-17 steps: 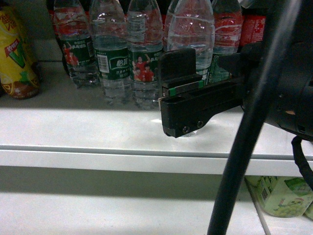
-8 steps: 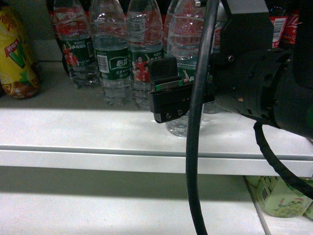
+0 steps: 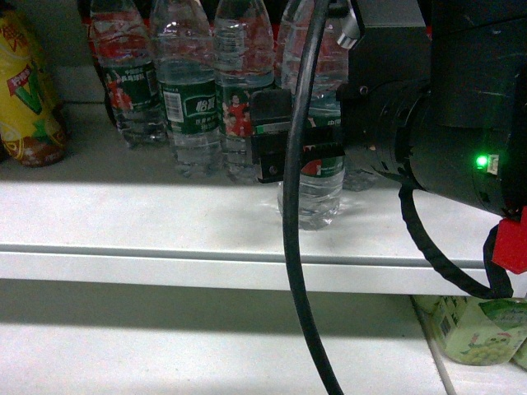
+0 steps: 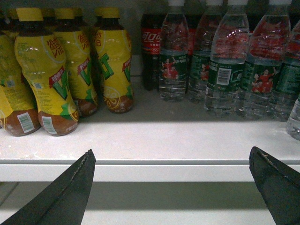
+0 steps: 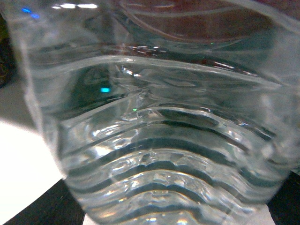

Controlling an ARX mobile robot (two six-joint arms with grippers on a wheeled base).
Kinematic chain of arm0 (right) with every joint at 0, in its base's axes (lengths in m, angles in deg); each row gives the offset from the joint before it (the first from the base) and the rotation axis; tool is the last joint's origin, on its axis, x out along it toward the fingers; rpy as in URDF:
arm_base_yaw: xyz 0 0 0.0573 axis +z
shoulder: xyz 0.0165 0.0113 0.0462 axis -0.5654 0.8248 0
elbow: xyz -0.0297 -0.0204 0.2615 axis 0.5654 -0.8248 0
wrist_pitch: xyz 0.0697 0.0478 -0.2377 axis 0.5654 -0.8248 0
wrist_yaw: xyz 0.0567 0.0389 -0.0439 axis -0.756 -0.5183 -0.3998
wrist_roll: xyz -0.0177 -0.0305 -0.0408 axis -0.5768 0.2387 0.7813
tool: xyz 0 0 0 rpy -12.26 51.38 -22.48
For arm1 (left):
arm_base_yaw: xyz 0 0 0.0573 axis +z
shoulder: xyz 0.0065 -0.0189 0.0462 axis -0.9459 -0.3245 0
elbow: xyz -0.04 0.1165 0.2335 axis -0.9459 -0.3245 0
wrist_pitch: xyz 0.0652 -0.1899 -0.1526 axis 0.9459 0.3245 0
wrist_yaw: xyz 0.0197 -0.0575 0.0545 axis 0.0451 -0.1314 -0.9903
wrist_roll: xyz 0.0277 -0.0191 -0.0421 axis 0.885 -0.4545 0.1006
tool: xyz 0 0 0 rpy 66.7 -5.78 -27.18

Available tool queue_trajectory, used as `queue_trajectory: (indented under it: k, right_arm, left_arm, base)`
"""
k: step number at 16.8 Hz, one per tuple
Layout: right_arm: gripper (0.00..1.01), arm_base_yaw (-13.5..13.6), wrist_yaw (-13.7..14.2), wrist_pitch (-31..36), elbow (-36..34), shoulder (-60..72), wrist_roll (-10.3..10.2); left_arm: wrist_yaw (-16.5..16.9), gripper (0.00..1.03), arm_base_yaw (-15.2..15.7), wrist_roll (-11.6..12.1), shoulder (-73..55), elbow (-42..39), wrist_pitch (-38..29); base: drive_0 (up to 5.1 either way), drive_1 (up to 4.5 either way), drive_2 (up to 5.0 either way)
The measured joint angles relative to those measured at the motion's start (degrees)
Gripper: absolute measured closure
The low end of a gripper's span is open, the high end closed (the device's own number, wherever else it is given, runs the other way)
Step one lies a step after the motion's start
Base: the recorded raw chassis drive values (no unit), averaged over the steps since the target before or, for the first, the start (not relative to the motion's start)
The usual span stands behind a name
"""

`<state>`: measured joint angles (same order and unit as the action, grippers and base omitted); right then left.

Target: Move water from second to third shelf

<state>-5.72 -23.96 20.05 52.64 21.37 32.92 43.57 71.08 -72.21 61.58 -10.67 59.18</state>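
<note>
Nearest to you, a black cable (image 3: 298, 247) hangs down the middle of the head view, and behind it your right arm's dark wrist housing fills the right side, a green light lit on it. Compared with a second ago that arm has pushed forward and to the left: the right gripper (image 3: 298, 148), which then stood in front of the bottles, now sits at label height on the water bottle (image 3: 317, 185) at the front of the group. One finger shows on the bottle's left side; the other is hidden behind the cable and housing, so you cannot tell whether the gripper has closed on it. The right wrist camera agrees that you are very close: ribbed clear plastic (image 5: 154, 154) fills most of its view.

The bottle stands upright on the white shelf (image 3: 165, 222), a little forward of the other water bottles (image 3: 185, 99), and its base looks to be on the board. So you are at the grasp, not yet the lift.

Your left gripper (image 4: 173, 187) hangs spread wide and empty before the shelf edge, its two dark fingertips well apart in the left wrist view.

Farther back and to the left stand yellow drink bottles (image 4: 63, 70), and a cola bottle (image 4: 151, 51) sits behind the water row. Pull straight out, I judge, or neighbours may tip.
</note>
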Motion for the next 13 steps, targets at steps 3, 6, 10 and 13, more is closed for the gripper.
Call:
queue_trajectory:
  k: [3, 6, 10, 13]
  right_arm:
    - [0.13, 0.1, 1.0, 0.4, 0.3, 0.4, -1.4]
    - [0.44, 0.2, 1.2, 0.9, 0.4, 0.4, -2.1]
    - [0.59, 0.7, 1.2, 1.5, -0.6, -0.4, -2.0]
    - [0.60, 1.3, 0.8, 1.5, -4.9, -4.3, -1.3]
  left_arm:
    - [0.0, 0.05, 0.0, 0.0, 0.0, 0.0, 0.0]
    - [0.0, 0.05, 0.0, 0.0, 0.0, 0.0, 0.0]
    - [0.0, 0.05, 0.0, 0.0, 0.0, 0.0, 0.0]
    - [0.0, 0.05, 0.0, 0.0, 0.0, 0.0, 0.0]
  base:
    - [0.0, 0.00, 0.0]
    - [0.0, 0.00, 0.0]
    - [0.0, 0.00, 0.0]
    - [0.0, 0.00, 0.0]
